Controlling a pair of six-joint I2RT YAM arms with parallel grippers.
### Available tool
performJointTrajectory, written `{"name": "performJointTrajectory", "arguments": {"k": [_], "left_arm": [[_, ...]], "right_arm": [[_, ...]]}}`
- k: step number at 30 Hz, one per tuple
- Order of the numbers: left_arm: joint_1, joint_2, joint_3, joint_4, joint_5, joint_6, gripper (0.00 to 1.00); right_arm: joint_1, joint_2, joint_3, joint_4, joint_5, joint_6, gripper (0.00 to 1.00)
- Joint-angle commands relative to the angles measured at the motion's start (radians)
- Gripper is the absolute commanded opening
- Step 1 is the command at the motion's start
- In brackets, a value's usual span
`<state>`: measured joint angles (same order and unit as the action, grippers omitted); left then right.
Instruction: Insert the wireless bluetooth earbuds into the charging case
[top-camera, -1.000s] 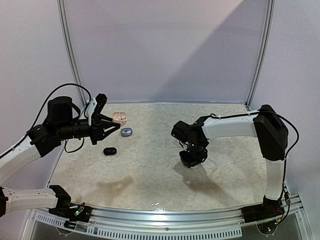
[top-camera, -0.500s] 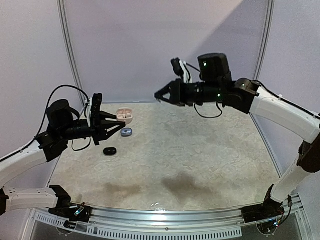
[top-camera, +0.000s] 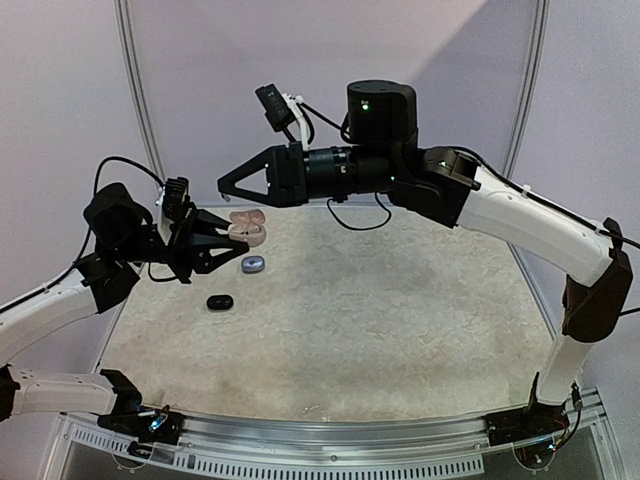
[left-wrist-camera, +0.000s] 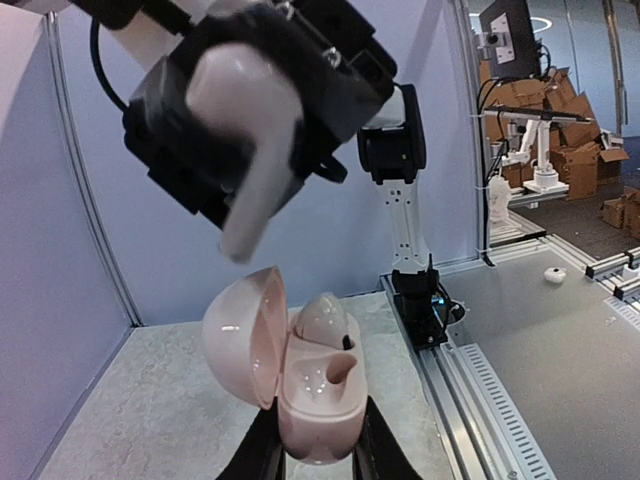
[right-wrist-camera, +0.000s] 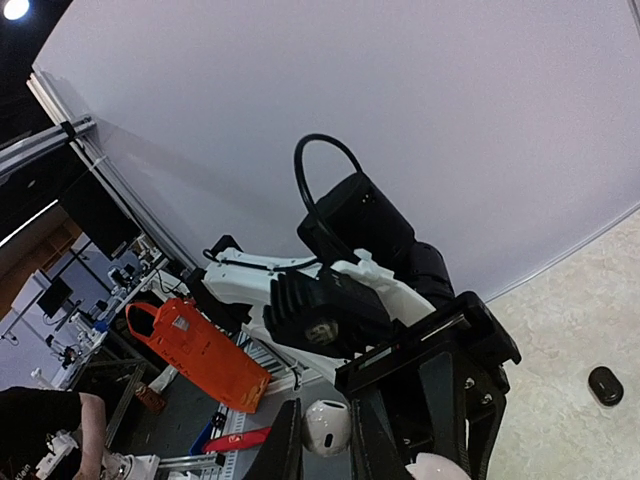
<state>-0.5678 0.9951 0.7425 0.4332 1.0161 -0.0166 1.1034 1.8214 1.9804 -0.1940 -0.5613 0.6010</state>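
Earbud (right-wrist-camera: 327, 425), white and stemmed, is pinched in the right gripper (right-wrist-camera: 326, 445), stem aimed down at the case so it can slide straight in. Just below, not touching, the left gripper (left-wrist-camera: 318, 452) clamps the pink case (left-wrist-camera: 310, 390) by its base, lid swung open and tilted up to receive it. What looks like one bud (left-wrist-camera: 322, 320) sits inside, and the other socket is free. Farther off, a black case (top-camera: 220, 301) and a grey case (top-camera: 253, 264) lie on the table (top-camera: 400, 330).

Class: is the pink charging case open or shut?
Open: the pink charging case has its lid swung back in the left wrist view, baring a seated earbud.
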Motion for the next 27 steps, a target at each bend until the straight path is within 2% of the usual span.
{"name": "performJointTrajectory", "arguments": {"k": [1,10,20,27], "left_arm": [[-0.018,0.004,0.027,0.016,0.049,-0.026,0.00],[-0.018,0.000,0.042,-0.042,0.082,-0.011,0.00],[-0.020,-0.011,0.093,-0.287,0.053,0.258,0.00],[-0.021,-0.009,0.092,-0.297,0.059,0.267,0.00]], "right_arm": [[0.016,0.033,0.032,0.011,-0.095,-0.003,0.03],[0.020,0.002,0.044,-0.121,-0.071,-0.064,0.03],[0.035,-0.039,0.047,-0.223,-0.032,-0.076,0.01],[0.043,-0.068,0.041,-0.240,0.006,-0.093,0.01]]}}
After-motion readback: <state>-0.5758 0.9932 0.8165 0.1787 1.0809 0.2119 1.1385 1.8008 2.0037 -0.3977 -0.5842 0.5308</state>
